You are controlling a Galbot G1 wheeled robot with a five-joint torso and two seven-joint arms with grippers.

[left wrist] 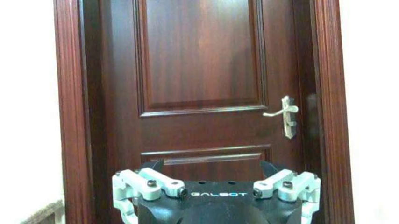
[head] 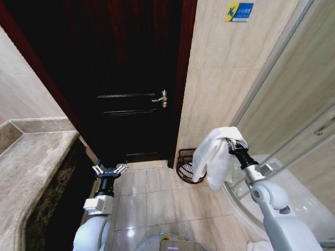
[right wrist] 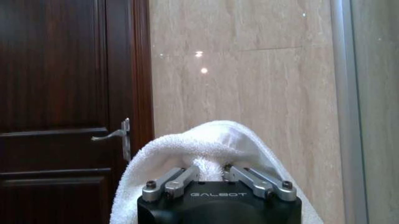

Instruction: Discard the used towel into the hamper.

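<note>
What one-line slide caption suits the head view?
Right tool holds a white terry towel above the round dark reddish-brown wire hamper; left tool open, idle.

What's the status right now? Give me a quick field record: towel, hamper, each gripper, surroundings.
towel: white towel, hanging from the right gripper, held up off the floor
hamper: hamper on the floor by the wall, right of the door; towel not in it yet
right gripper: right gripper shut on the towel, raised near the hamper
left gripper: left gripper open, empty, low, facing the door
door: shut, handle visible
counter: counter at robot's left
</note>
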